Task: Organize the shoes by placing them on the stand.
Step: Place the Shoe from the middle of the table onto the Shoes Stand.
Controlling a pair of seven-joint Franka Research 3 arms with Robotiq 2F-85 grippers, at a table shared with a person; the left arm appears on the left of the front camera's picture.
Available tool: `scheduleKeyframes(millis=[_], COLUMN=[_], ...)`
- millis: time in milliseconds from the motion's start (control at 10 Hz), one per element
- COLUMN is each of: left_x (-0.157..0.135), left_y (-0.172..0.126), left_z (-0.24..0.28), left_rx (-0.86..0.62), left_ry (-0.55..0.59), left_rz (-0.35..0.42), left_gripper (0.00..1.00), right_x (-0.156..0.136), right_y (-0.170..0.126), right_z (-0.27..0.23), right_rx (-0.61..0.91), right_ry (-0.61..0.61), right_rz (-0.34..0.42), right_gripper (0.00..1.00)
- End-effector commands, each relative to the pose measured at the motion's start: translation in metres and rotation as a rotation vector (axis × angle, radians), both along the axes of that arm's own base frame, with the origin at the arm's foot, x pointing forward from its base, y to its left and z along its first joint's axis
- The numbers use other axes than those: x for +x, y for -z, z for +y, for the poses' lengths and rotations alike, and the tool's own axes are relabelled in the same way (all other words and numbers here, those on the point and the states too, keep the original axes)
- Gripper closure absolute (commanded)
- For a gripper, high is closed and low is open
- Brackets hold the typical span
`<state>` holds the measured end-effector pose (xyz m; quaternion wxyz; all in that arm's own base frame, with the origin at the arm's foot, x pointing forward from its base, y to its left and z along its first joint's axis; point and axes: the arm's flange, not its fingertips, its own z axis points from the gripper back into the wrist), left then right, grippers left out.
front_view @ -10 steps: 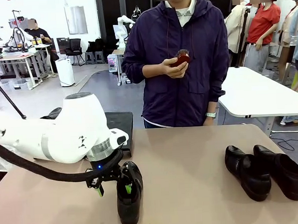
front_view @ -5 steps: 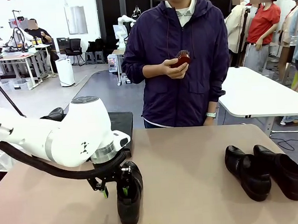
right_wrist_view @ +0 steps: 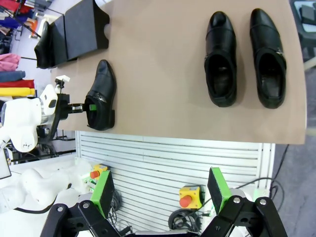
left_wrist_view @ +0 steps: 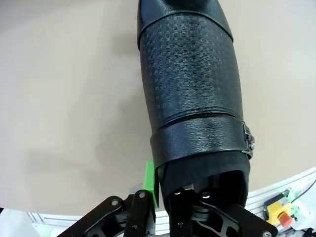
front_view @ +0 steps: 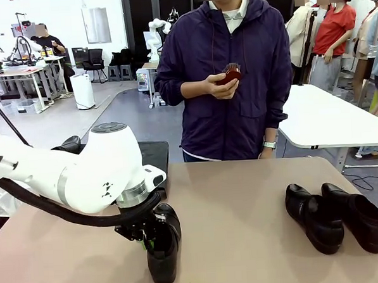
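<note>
Worktop (front_view: 242, 196): tan and flat; three black shoes are seen on it, and the stand is set at its far left corner.
Left gripper (front_view: 149, 237): clenched on the gripped shoe (front_view: 163, 254), which is taken by the side wall at its opening. In the left wrist view one green pad (left_wrist_view: 149, 180) is pressed to the outside of that wall and the other finger is sunk inside the opening.
Gripped shoe: placed close to the near edge of the worktop, left of the middle, with the toe turned toward the far edge. Its sole appears to be on the surface, though a slight lift cannot be ruled out.
Right gripper (right_wrist_view: 160, 192): released, its green-padded fingers spread wide with nothing between them. It is held high above the near edge, looking down on the worktop.
Pair of shoes (front_view: 313, 220): laid just beside each other near the right edge, toes turned toward the far edge, well apart from the gripped shoe.
Stand (front_view: 153, 157): black and low, partly hidden behind the left arm.
Fourth shoe (right_wrist_view: 43, 44): seen in the right wrist view just beside the stand's flat section, on the side toward the left edge. Whether it is carried by the stand cannot be told.
Person (front_view: 229, 114): stood at the far edge; a small red object (front_view: 231, 73) is held in one hand (front_view: 216, 86) at chest height.
</note>
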<state>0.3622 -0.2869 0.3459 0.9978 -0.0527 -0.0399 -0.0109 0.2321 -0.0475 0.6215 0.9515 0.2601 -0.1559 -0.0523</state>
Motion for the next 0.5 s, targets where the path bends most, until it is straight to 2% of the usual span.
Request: scheduleKeyframes(millis=[0, 200, 300, 400], left_x=[0.000, -0.006, -0.013, -0.021], left_y=[0.003, -0.018, -0.045, -0.073], left_z=[-0.001, 0.000, 0.004, 0.012], left_rx=[0.011, 0.000, -0.019, -0.053], left_ry=[-0.017, 0.007, 0.051, 0.141], left_rz=[-0.015, -0.038, -0.065, -0.089], left_gripper=[1.00, 1.00, 1.00, 1.00], right_x=[0.001, 0.001, 0.001, 0.001], right_y=[-0.003, -0.003, -0.003, -0.003], right_z=[-0.001, -0.001, -0.001, -0.001], right_rx=[0.013, 0.013, 0.013, 0.013], right_ry=[-0.019, -0.019, -0.019, -0.019], right_rz=[-0.006, -0.006, -0.006, -0.006], right_gripper=[0.00, 0.00, 0.00, 0.00])
